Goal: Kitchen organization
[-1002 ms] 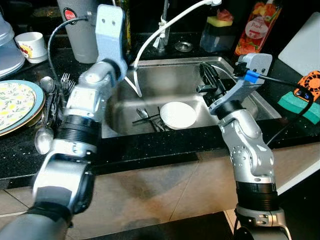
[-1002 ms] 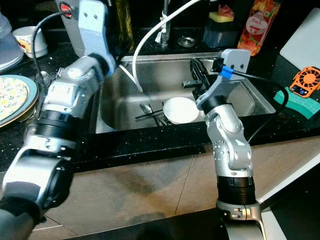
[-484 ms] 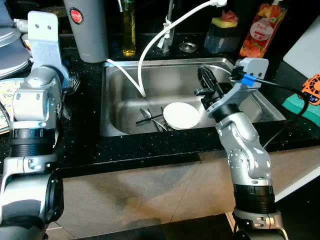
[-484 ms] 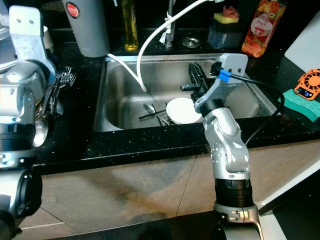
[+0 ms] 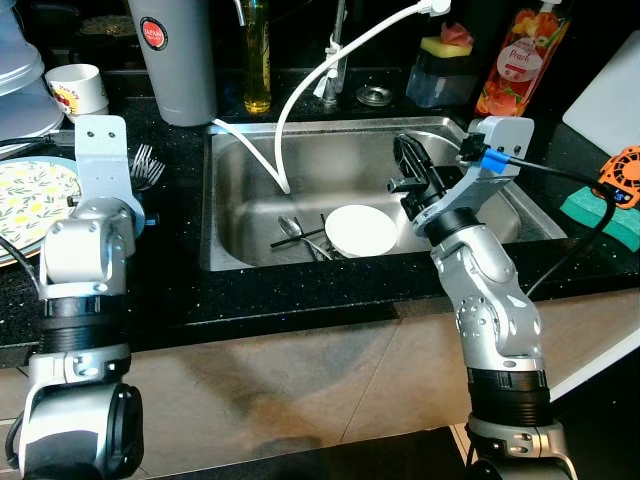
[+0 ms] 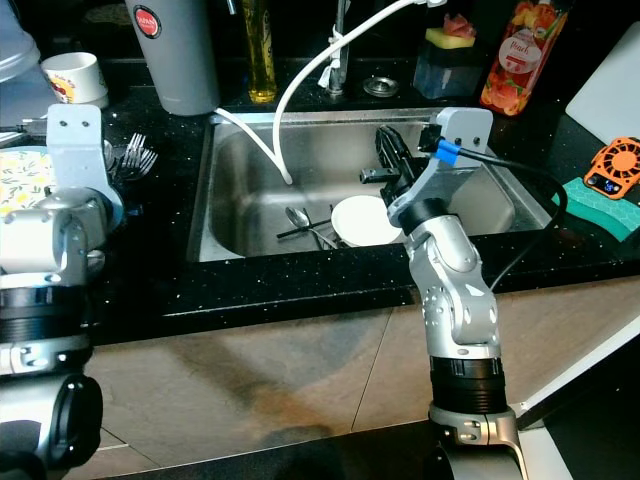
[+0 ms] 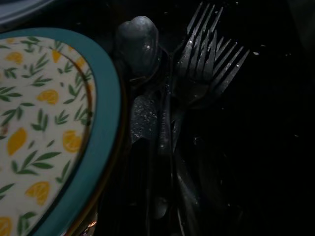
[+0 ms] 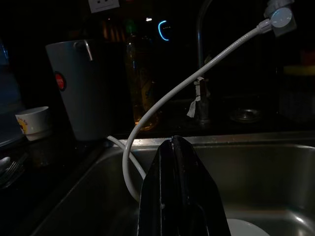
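1. The right pincer point(image 5: 410, 160) hangs over the sink point(image 5: 240, 160), fingers pressed together and empty, above the white plate point(image 5: 360, 230) lying on the sink floor beside loose cutlery point(image 5: 297, 235).
2. The left arm stands over the worktop point(image 5: 180, 290) left of the sink, its wrist camera looking down on forks point(image 7: 206, 69) and a spoon point(image 7: 138, 42) beside the lemon-patterned plate point(image 7: 44, 132); whether its pincer is open cannot be told.
3. Risk: descending closed, the right pincer could knock the white plate or snag the white hose point(image 5: 300, 110).
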